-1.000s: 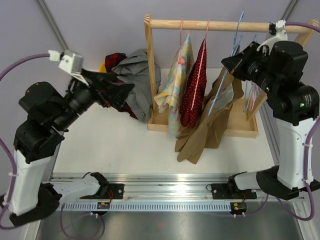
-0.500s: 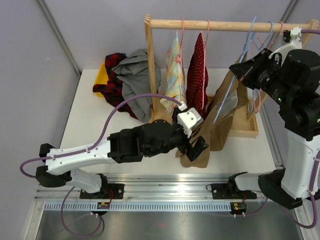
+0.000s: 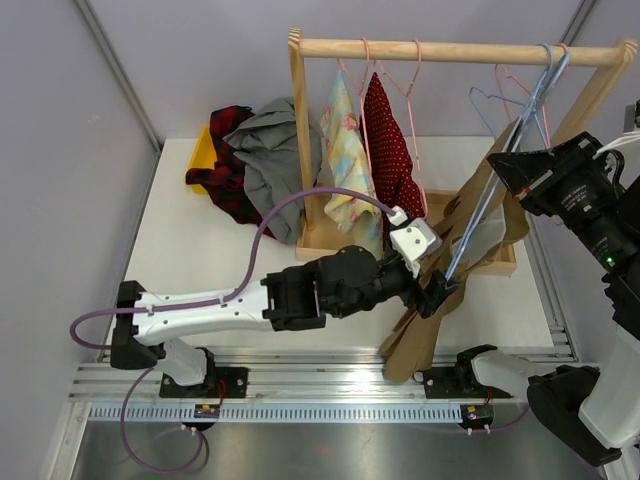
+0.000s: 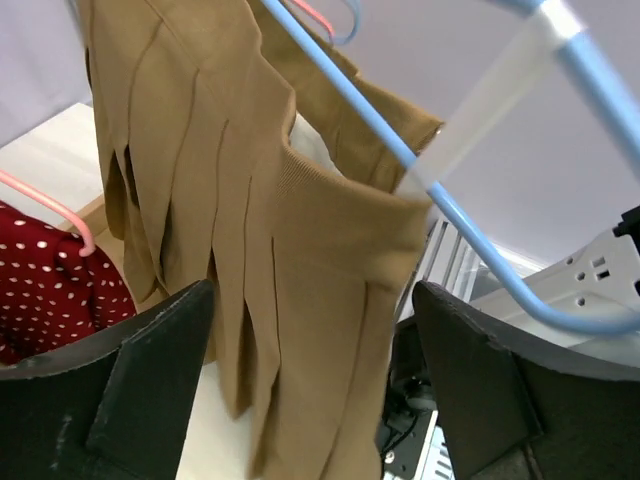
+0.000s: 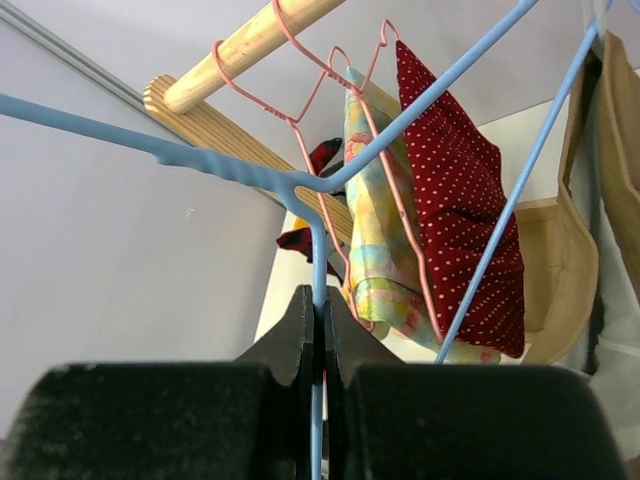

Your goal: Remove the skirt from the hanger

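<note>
The tan pleated skirt [image 3: 412, 335] hangs from a blue wire hanger [image 5: 450, 72] and trails down past the front of the rack. My right gripper [image 3: 502, 164] is shut on the hanger's neck, the blue wire pinched between its jaws [image 5: 322, 296], and holds the hanger tilted out from the rod. My left gripper [image 3: 439, 292] reaches in from the left and stands open. In the left wrist view the skirt [image 4: 330, 260] hangs between its two fingers [image 4: 150, 380], and I see neither finger pressing the cloth. The blue hanger [image 4: 350, 98] crosses above it.
A wooden rack [image 3: 400, 47] stands at the back with a red dotted garment [image 3: 392, 160] and a pastel one [image 3: 347, 160] on pink hangers. A heap of grey and plaid clothes [image 3: 262, 160] lies behind its left post.
My left arm swung from the back left across to the skirt and its jaws now straddle it, slightly narrower. My right gripper drew the hanger rightward and the skirt swung toward the front.
</note>
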Robot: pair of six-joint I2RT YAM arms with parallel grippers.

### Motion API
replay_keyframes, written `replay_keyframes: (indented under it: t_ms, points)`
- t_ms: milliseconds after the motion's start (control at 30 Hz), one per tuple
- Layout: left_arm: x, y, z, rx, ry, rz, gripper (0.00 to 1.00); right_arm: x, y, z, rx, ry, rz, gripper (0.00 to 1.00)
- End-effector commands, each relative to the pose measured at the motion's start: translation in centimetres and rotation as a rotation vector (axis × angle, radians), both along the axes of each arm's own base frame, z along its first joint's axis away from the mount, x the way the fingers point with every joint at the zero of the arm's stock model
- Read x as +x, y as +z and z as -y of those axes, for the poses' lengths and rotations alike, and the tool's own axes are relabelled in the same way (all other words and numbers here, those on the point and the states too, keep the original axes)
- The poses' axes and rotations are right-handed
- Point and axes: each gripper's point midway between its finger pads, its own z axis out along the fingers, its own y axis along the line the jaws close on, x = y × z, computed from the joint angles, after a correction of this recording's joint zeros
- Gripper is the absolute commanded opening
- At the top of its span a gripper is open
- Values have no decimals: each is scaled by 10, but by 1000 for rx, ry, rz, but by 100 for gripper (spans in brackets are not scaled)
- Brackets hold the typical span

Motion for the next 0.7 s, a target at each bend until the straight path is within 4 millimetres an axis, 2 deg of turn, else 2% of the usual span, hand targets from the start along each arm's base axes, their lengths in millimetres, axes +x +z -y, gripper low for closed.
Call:
replay_keyframes:
  t_ms: [0, 33, 67, 100, 133, 167, 233, 300, 333, 367, 400, 433, 500, 533, 567, 600, 633, 667]
  points:
    - [-5, 37, 18, -133, -39, 40, 80, -8, 41, -6, 81, 40, 140, 0]
    - [-6, 34, 24, -132, -52, 40, 71, -9, 43, -6, 88, 44, 147, 0]
    - [-7, 39, 26, -148, -58, 43, 58, -10, 41, -7, 93, 45, 142, 0]
    - [-7, 39, 27, -151, -55, 40, 25, -10, 41, -6, 96, 42, 146, 0]
    - [-7, 39, 28, -153, -53, 35, 9, -11, 43, -5, 96, 36, 155, 0]
    - [-8, 39, 26, -149, -49, 28, 0, -10, 42, -3, 88, 28, 156, 0]
    - [-14, 37, 21, -141, -33, 34, 0, -7, 39, -1, 73, 13, 148, 0]
    - [-14, 42, 3, -133, 21, 59, 0, 0, 35, 2, 51, -15, 139, 0]
    - [-24, 44, -2, -130, 25, 66, 0, 2, 34, 3, 46, -21, 137, 0]
    - [-19, 49, -18, -123, 89, 73, 0, 7, 30, 4, 34, -32, 127, 0]
    - [-21, 53, -28, -114, 117, 92, 0, 8, 28, 4, 29, -35, 125, 0]
    - [-32, 51, -33, -102, 118, 98, 0, 10, 29, 4, 26, -38, 135, 0]
    - [-30, 61, -63, -97, 215, 133, 0, 15, 22, 6, 16, -58, 125, 0]
    - [-46, 58, -68, -86, 212, 144, 0, 17, 21, 8, 11, -66, 126, 0]
    - [-40, 61, -85, -72, 303, 170, 0, 22, 16, 8, -3, -76, 113, 0]
    - [-43, 65, -95, -70, 330, 178, 0, 24, 14, 9, -7, -82, 109, 0]
    - [-57, 62, -99, -58, 322, 191, 0, 26, 14, 9, -10, -85, 113, 0]
    - [-57, 64, -108, -57, 376, 188, 0, 29, 9, 9, -16, -93, 101, 0]
